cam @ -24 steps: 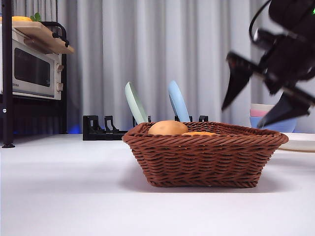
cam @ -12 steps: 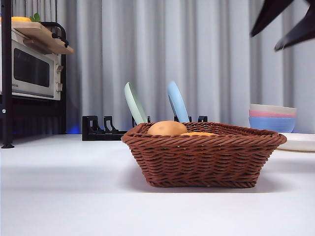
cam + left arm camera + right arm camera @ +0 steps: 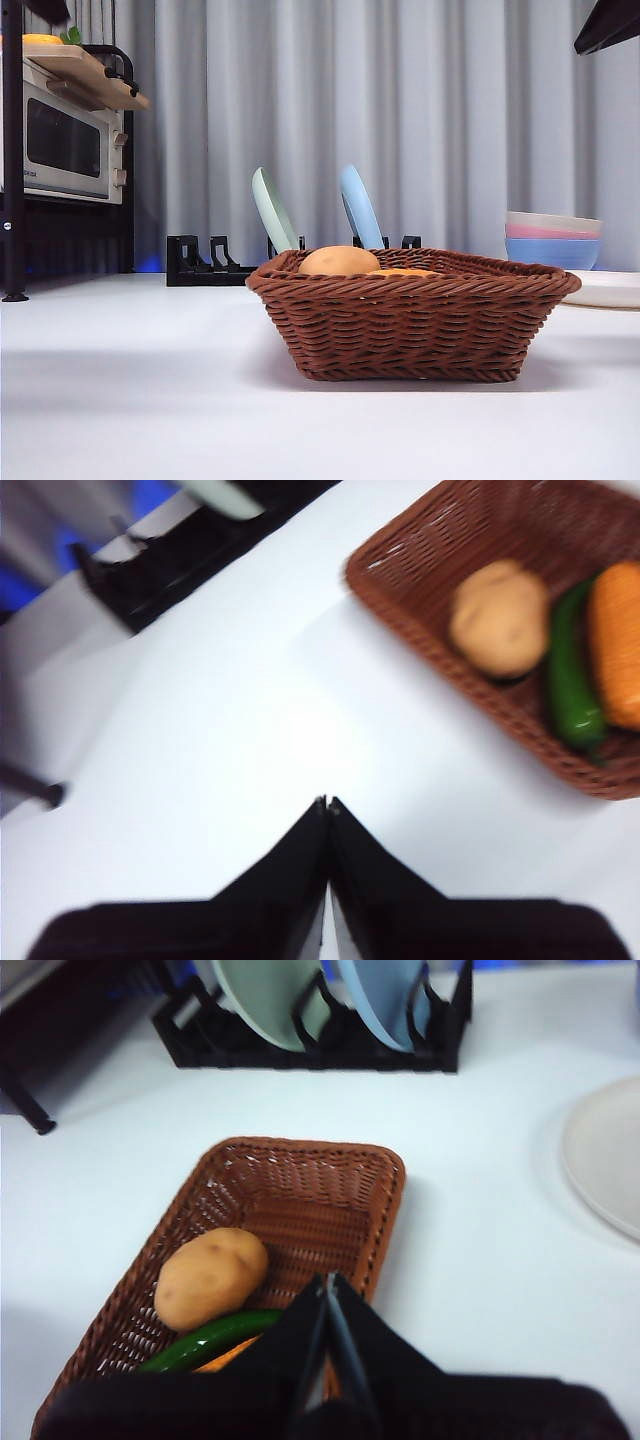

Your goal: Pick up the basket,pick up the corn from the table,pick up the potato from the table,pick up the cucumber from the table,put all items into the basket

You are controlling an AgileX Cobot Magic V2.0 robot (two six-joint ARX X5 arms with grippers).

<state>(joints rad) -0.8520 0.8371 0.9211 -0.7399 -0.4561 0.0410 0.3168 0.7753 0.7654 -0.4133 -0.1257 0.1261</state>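
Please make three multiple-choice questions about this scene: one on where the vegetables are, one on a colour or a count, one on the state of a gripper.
1. Where is the cucumber?
A. on the table
B. in the basket
C. in a gripper

2. How many vegetables lie in the basket?
A. one
B. two
C. three

3. How are the jaws of the left gripper?
A. shut, empty
B. wide open
C. shut on the potato

Answers: 1 B, it lies between the potato and the corn. 2 C, the left wrist view shows all three. 3 A, the tips meet above the table.

Left gripper (image 3: 328, 805) and right gripper (image 3: 327, 1282) both closed, empty, raised.
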